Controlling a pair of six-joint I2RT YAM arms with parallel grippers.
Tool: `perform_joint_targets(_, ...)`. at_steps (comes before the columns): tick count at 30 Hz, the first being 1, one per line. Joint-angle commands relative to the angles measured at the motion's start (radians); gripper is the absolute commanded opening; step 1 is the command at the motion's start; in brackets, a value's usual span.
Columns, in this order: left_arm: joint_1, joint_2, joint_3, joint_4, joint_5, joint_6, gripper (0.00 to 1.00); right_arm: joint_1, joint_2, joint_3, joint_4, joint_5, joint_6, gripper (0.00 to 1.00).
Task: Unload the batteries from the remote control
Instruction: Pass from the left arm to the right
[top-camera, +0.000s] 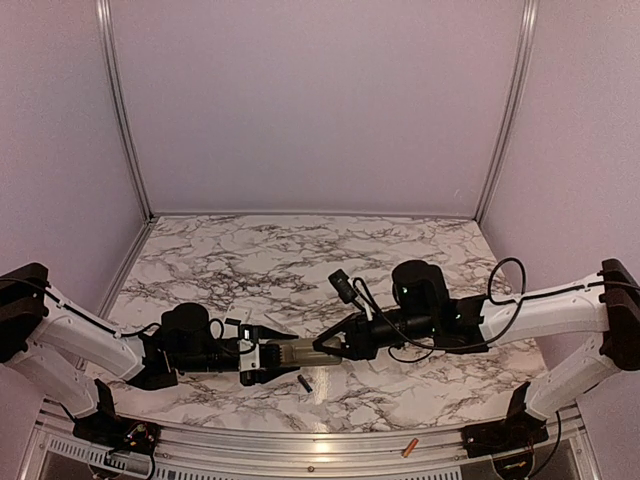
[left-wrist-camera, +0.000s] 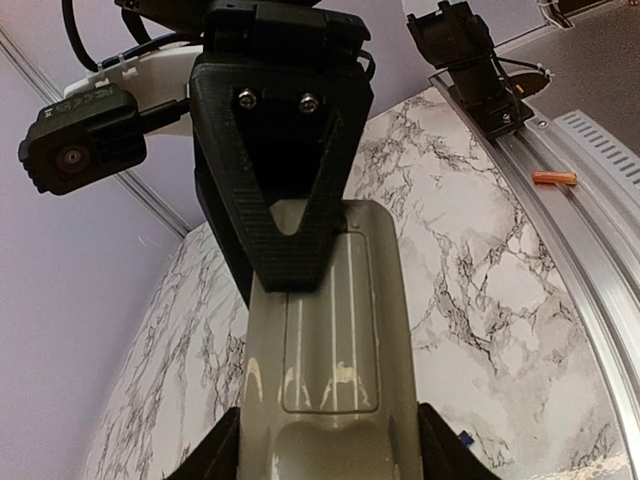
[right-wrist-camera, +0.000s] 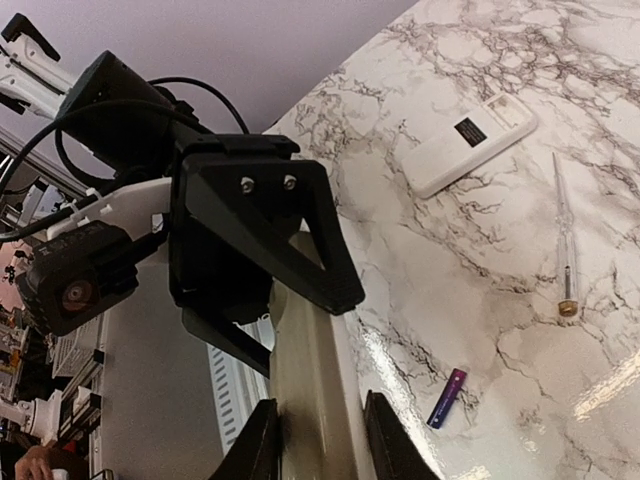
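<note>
No legible text, dark label (right-wrist-camera: 470, 131) on white cover piece (right-wrist-camera: 440, 162), print seemingly too small

Pale lilac walls (top-camera: 320, 100) — marble-patterned table (top-camera: 300, 250) — aluminium rail (top-camera: 300, 447) in front

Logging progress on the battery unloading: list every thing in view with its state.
remote: held in the left gripper, off the table.
left gripper: shut on the remote.
right gripper: part open around the remote.
dark blue battery: out, lying on the table.
orange battery: out, lying on the metal rail.
white cover piece: detached, lying flat on the table.
thin rod: lying on the table.
</note>
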Motion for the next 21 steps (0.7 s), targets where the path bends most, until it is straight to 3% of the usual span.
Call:
perform_joint_targets(1,0.01,-0.002,0.009,0.045,0.004,-0.037,0.08,0.007,0.027,0.016,0.044,-0.016,0.016,0.25)
perform_joint_targets(5,0.013,0.002,0.009,0.052,0.004,-0.04,0.08,0.014,0.037,0.016,0.05,-0.03,0.025,0.49)
perform_joint_targets(7,0.014,0.004,0.007,0.057,0.003,-0.04,0.08,0.019,0.041,0.016,0.055,-0.031,0.026,0.51)
perform_joint_targets(18,0.015,0.01,0.003,0.075,0.006,-0.037,0.09,0.021,0.058,0.023,0.048,-0.038,0.019,0.0)
perform_joint_targets(21,0.015,0.01,-0.002,0.073,0.013,-0.031,0.19,0.021,0.054,0.024,0.04,-0.034,0.017,0.0)
